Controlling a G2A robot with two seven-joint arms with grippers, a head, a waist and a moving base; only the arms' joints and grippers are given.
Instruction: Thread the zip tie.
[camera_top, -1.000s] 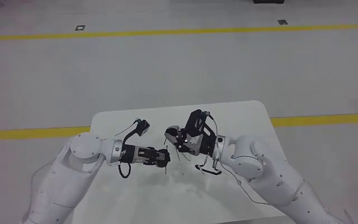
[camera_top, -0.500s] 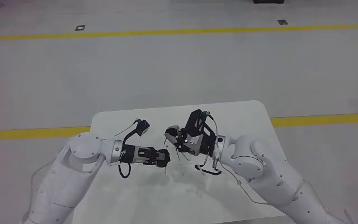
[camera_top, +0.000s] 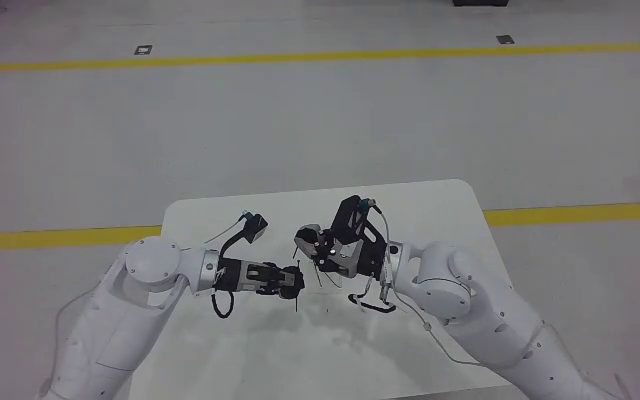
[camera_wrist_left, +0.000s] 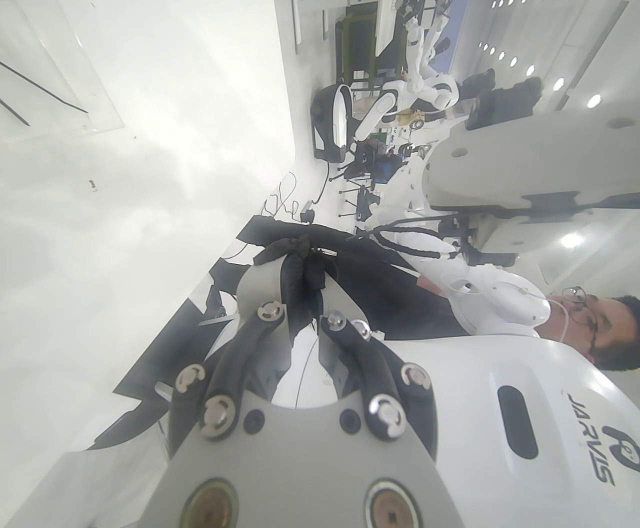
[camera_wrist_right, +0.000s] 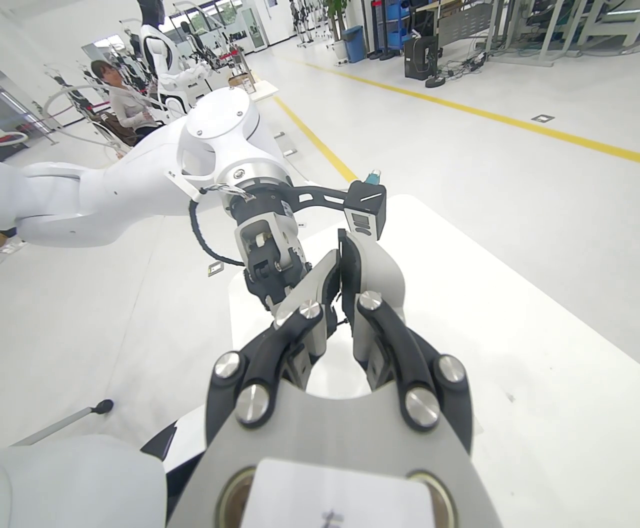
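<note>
Seen from the top, the zip tie (camera_top: 318, 277) is held as a thin black strand running roughly 12 to 6 o'clock through the left gripper, which is pinched tight on it, while the right gripper, just beside at 1 o'clock, is likewise closed, though what it pinches, and the tie's head, cannot be made out.

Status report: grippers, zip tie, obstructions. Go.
Left gripper and right gripper shut on zip tie, tips close together above table. Threading unconfirmed. No obstruction seen.
</note>
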